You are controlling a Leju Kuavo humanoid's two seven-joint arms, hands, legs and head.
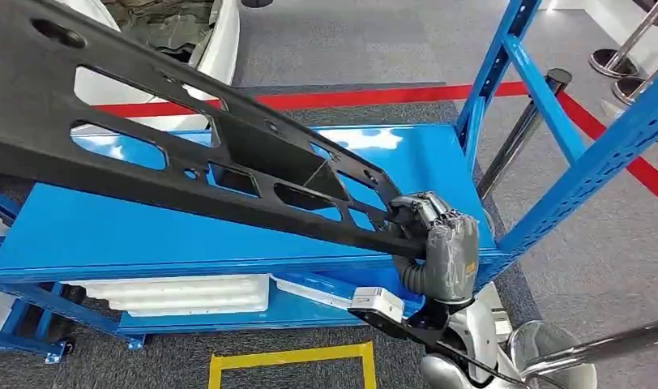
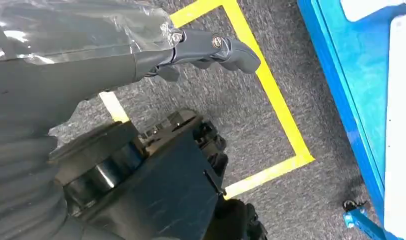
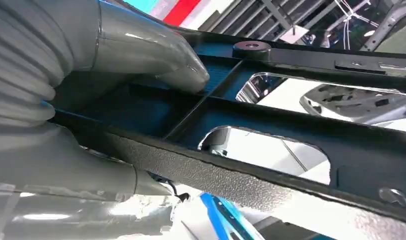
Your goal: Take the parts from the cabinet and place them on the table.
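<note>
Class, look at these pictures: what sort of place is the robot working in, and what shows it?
Probably a factory or automotive demo floor: a blue steel rack, a red barrier belt, and a long black perforated part held by the right hand.

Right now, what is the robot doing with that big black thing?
The robot's right hand holds one end of a long black part with holes in it. The part slants up above the top shelf of the blue cabinet. White pieces lie on the shelf below. Its left hand hangs over the carpet and holds nothing.
</note>
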